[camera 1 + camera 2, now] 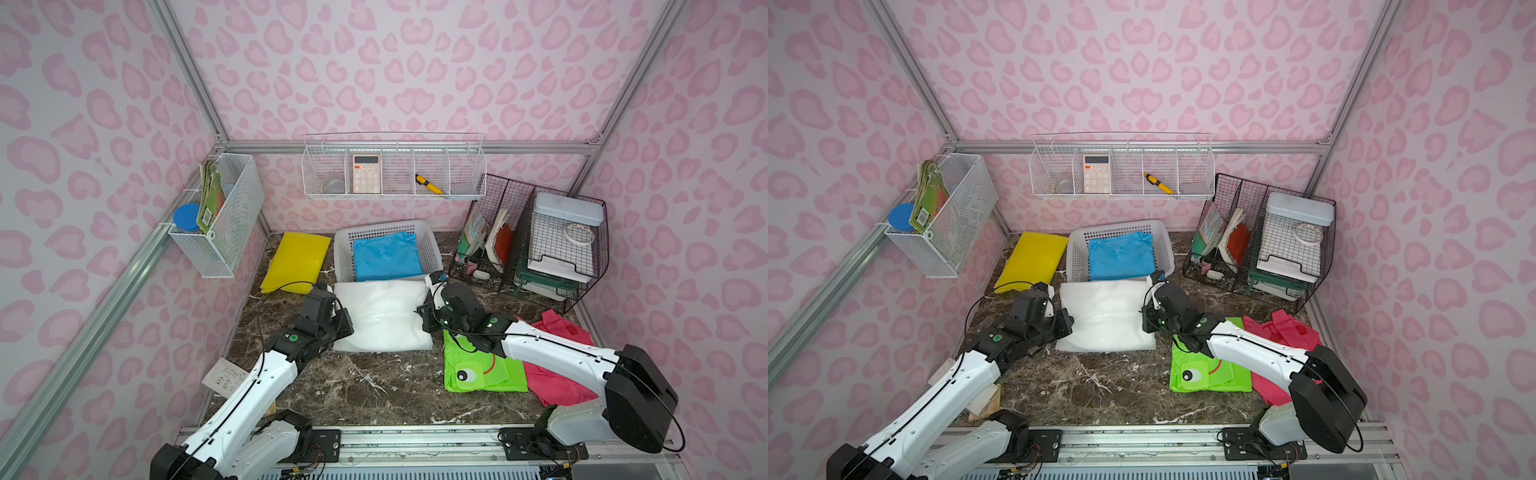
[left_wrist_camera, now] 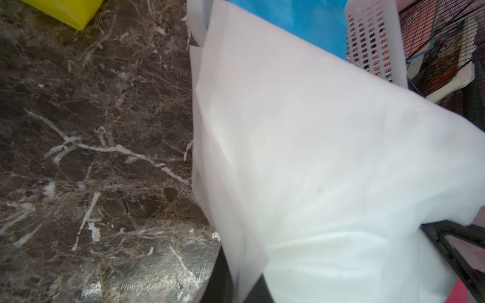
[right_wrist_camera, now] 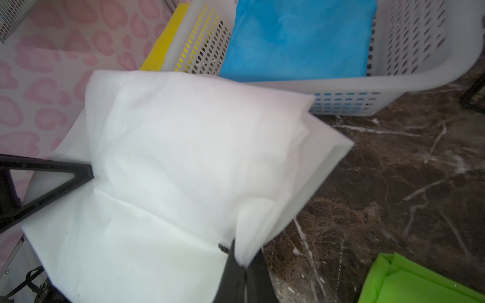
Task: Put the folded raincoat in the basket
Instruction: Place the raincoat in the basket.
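Left end effector [image 1: 341, 311] was clamped tight on the 9 o'clock edge of the white folded raincoat [image 1: 382, 316]. In the left wrist view its dark fingers [image 2: 223, 278] were pressed onto the fabric with a small gap between them.

Right end effector [image 1: 422, 316] was likewise pinched closed, on the 3 o'clock edge of the same garment. In the right wrist view the fabric ran straight down into the closed tips [image 3: 245, 272].

- White folded raincoat was slung between the two grips at bench centre. It looked puffed and creased, and its gripped edges appeared raised. I could not tell whether its 6 o'clock edge touched the bench [image 1: 374, 390].
- Its 12 o'clock edge reached the near rim of the basket [image 1: 343, 249], but the garment was not inside.
- Basket sat at 12 o'clock of the white raincoat, close to the back wall, with a blue raincoat [image 1: 386, 255] lying flat in it.
- Yellow raincoat [image 1: 297, 259] lay on the bench just beside the basket, at its 9 o'clock.
- Green raincoat [image 1: 478, 370], with a cartoon eye, lay at 4 o'clock of the white one, partly under the right arm. A pink raincoat [image 1: 557, 374] lay just beyond it at 3 o'clock.
- Black wire file holders [image 1: 540, 249] stood at 3 o'clock of the basket.
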